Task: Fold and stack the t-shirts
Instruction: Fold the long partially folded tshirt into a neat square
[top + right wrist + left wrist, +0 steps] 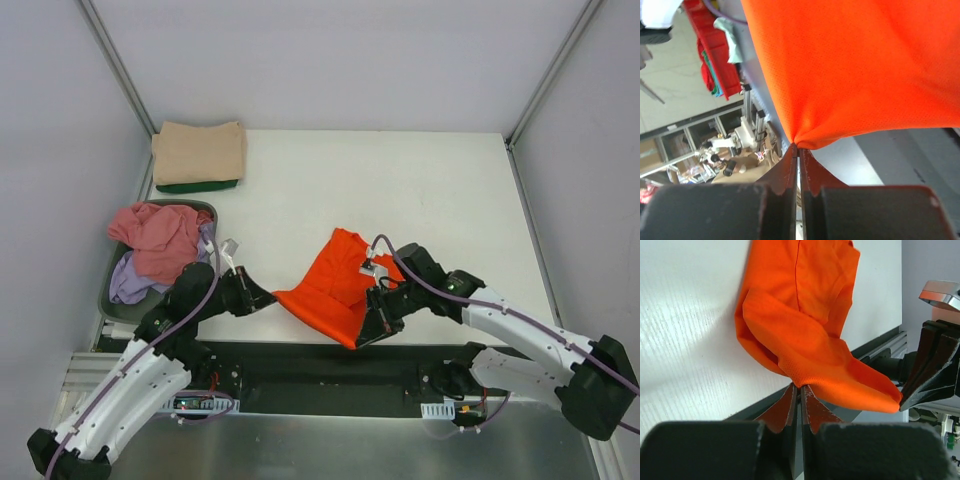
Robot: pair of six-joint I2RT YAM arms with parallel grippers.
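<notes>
Both pressed together on orange t-shirt (pixel 335 285): left tool (pixel 799 386) pinching its left corner, right tool (pixel 797 146) pinching its near corner, over counter (pixel 400 180) front edge.

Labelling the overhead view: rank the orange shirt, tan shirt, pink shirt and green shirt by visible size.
1. orange shirt
2. tan shirt and pink shirt: look alike, unranked
3. green shirt: only a strip shows

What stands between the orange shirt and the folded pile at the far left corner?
Nothing visible does. The white table between the orange shirt and the folded pile is bare, and the basket sits to the left of that path.
</notes>
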